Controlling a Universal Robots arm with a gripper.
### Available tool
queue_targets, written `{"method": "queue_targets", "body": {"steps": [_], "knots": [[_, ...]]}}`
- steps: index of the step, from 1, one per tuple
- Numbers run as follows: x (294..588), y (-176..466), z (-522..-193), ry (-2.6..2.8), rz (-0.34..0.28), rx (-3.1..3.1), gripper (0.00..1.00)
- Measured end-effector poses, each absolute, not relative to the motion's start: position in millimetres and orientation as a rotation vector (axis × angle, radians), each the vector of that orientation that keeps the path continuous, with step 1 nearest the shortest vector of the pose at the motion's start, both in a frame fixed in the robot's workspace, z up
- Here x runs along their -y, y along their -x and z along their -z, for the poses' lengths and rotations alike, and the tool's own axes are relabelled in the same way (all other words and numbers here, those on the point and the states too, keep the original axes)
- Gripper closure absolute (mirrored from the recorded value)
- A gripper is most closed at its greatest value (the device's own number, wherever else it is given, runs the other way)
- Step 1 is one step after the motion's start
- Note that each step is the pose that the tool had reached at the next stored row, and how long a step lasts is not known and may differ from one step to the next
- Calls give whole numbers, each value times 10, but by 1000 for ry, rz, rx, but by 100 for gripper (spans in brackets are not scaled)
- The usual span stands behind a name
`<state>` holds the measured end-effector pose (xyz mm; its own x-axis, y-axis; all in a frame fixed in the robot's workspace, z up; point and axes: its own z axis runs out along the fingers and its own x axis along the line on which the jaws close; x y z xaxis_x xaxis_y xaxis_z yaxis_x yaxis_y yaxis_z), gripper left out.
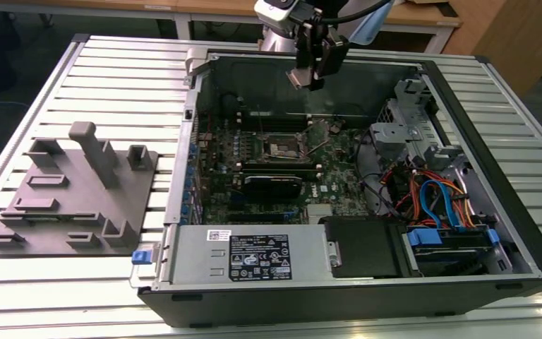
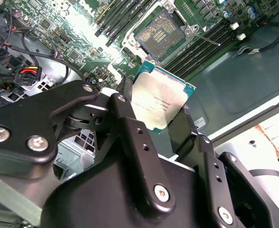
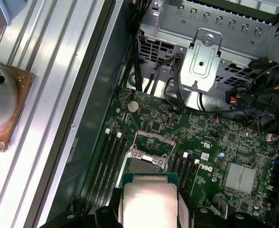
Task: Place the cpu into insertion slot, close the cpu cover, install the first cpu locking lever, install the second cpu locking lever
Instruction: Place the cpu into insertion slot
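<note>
In both wrist views my gripper (image 2: 153, 108) is shut on the cpu (image 2: 161, 99), a flat square chip with a silver-grey face and green rim, pinched by its edges between the black fingers (image 2: 182, 124). The cpu (image 3: 149, 199) hangs in the air above the green motherboard, apart from it. Below it lies the insertion slot (image 2: 159, 34), a square socket whose dark pin field is uncovered (image 3: 144, 167). Silver metal of the cpu cover (image 3: 149, 157) stands at the socket's far edge. In the exterior view the gripper (image 1: 309, 76) hovers high over the case, above and behind the socket (image 1: 281, 146).
The open computer case (image 1: 497, 212) rests on a slatted metal table (image 1: 111, 78). Black memory slots (image 2: 201, 47) flank the socket. Cables and a drive cage (image 1: 412, 134) fill the exterior view's right. A grey fixture plate (image 1: 73, 191) sits at its left.
</note>
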<state>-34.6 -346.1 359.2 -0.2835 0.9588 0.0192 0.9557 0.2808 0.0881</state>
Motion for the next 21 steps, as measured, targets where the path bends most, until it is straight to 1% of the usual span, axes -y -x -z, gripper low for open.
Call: {"method": "queue_targets", "body": {"steps": [21], "knots": [[3461,346,-3570,-1899,-126,-2451,46]]}}
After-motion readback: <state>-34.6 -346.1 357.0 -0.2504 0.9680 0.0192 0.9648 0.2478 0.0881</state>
